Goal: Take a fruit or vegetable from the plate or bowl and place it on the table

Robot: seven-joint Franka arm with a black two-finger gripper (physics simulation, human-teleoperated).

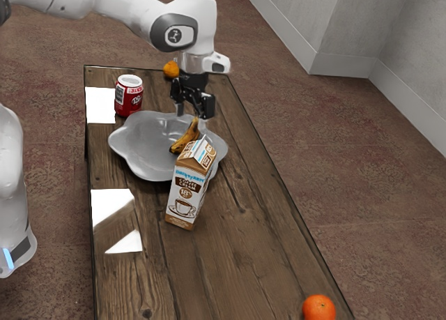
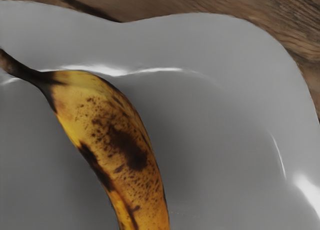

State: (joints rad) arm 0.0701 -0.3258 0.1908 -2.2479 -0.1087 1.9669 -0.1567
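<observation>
Hovers with black two-finger pincer [image 1: 191, 118] spread open, above curved, brown-spotted yellow banana [image 1: 183, 140] lying in wavy-rimmed, glossy grey bowl [image 1: 136, 153].

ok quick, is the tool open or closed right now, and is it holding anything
Tool: open, holding nothing, close to the banana in the grey dish.

You get moderate, even light over the bench [image 1: 244, 264], but hard-edged white patches [image 1: 110, 204] glare along its edge at the exterior view's left. In the wrist view, you see white glints [image 2: 115, 70] and soft shading across the glossy bowl [image 2: 215, 125].
</observation>
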